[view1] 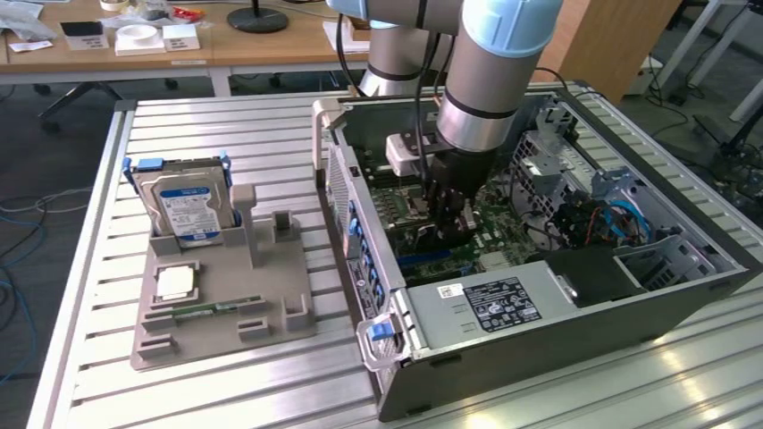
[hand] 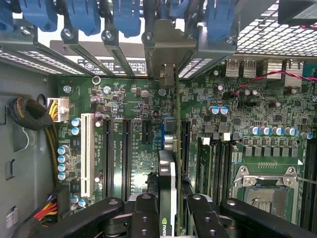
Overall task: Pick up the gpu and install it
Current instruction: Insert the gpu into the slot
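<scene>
- hand (hand: pixel 171 220) clamped on the gpu (hand: pixel 167 178), one black finger (hand: pixel 146 213) on each face
- gpu seen edge-on, upright over the motherboard (hand: pixel 124 99), black cooler facing the white slot (hand: pixel 88 148)
- its metal bracket (hand: pixel 167 47) is at the case's rear slot openings, among the blue latches (hand: pixel 84 15)
- can't tell whether the card edge is seated in a slot
- RAM sticks (hand: pixel 213 163) and empty CPU socket (hand: pixel 265 191) lie on the card's other side
- sleeved cable bundle (hand: pixel 27 113) runs to a white connector (hand: pixel 58 109) at the board edge

A robotics lab: slotted aluminium workbench (view1: pixel 214 125), robot arm (view1: pixel 489 80), open computer case (view1: pixel 560 349), wooden desk (view1: pixel 179 55) behind
</scene>
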Tool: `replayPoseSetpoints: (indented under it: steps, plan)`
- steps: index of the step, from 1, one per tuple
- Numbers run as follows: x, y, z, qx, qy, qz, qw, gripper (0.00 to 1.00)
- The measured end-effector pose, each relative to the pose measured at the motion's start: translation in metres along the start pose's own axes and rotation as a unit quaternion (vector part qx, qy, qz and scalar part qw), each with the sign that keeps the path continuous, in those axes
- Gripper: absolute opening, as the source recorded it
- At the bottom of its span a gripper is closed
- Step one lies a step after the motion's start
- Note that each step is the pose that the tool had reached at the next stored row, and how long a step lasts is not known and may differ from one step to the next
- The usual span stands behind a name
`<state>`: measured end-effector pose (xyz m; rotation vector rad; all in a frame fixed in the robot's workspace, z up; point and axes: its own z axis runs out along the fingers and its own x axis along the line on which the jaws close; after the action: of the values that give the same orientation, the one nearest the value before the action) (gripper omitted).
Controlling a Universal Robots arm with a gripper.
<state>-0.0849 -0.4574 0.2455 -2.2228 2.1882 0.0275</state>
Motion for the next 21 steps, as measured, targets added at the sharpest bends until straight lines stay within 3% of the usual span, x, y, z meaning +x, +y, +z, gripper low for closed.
replayPoseSetpoints:
  steps: [21]
  plan:
    - [0.0000, 0.0033, 0.0015, 0.0000, 0.0001, 0.000, 1.0000, 0.27]
